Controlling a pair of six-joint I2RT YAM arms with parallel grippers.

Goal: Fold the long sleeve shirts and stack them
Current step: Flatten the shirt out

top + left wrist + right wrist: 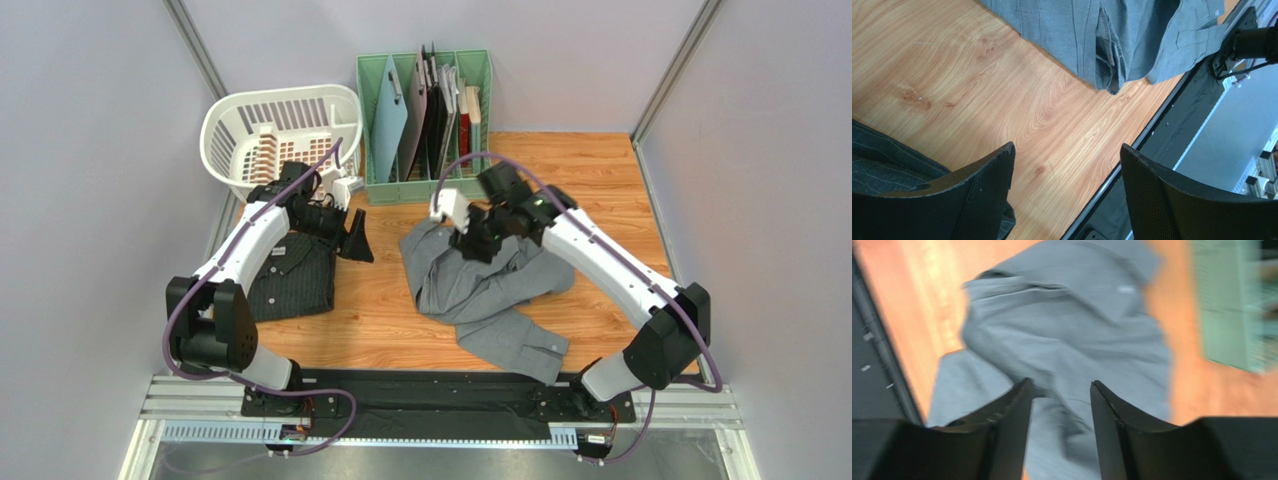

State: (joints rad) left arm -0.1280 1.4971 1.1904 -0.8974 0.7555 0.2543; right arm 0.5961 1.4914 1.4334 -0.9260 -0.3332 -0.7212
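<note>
The grey long sleeve shirt [490, 290] lies crumpled at the middle right of the wooden table, one sleeve trailing toward the near edge. The charcoal pinstriped shirt [295, 280] lies folded at the left. My left gripper [355, 240] hovers between the two shirts, open and empty; its wrist view shows bare wood between the fingers, the charcoal shirt [882, 160] at lower left and the grey shirt [1112, 35] above. My right gripper [478, 245] is over the grey shirt's upper part. In the blurred right wrist view its jaws [1061, 385] stand apart above grey cloth [1072, 325].
A white laundry basket [275, 125] stands at the back left, a green file rack [425, 110] with boards behind the middle. A black rail [440, 390] runs along the near table edge. Grey walls close in both sides.
</note>
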